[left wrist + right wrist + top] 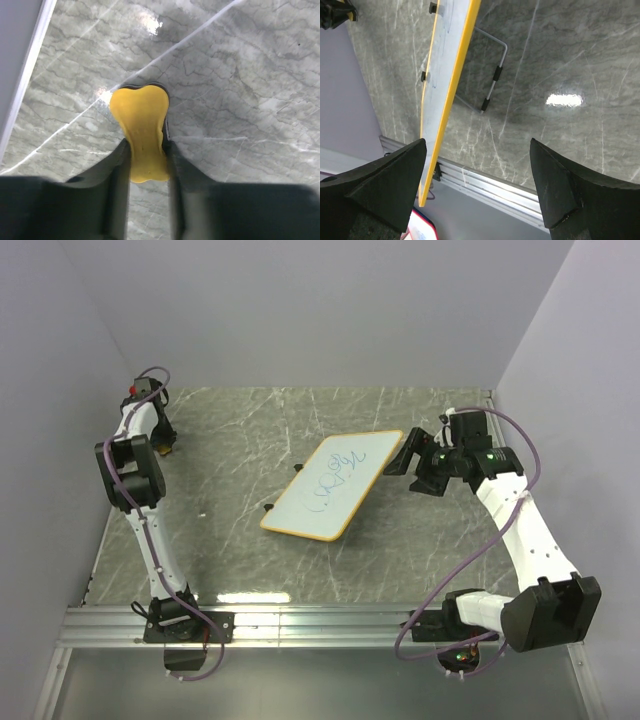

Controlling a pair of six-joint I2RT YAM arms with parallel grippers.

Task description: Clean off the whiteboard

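View from above: the whiteboard (335,485) stands at frame centre on the marble table (230,430), propped at a tilt. Its long axis runs from lower left to upper right, and blue scribbles (335,478) cross its face. The right gripper (408,456) sits just beside the board's right long edge, near its upper-right corner. The left gripper (164,440) is at the upper left, well apart from the board. The right arm is therefore the nearer one. Finger state cannot be read for either gripper in this view.

Left wrist view: the fingers (112,190) are closed on a yellow eraser (142,132), which juts past the tips toward the top of the frame, over bare table. The whiteboard does not appear here. Judged from the overhead view, where it lies to the lower right of this gripper, the coming move calls for a long traverse to bring the eraser to the scribbles.

Right wrist view: the fingers (385,185) are spread wide and hold nothing. The board's orange-yellow frame (450,85) runs edge-on from top centre to lower left, closest to the left-hand finger. Whether it touches that finger cannot be told. A wire stand (495,75) shows behind the board.
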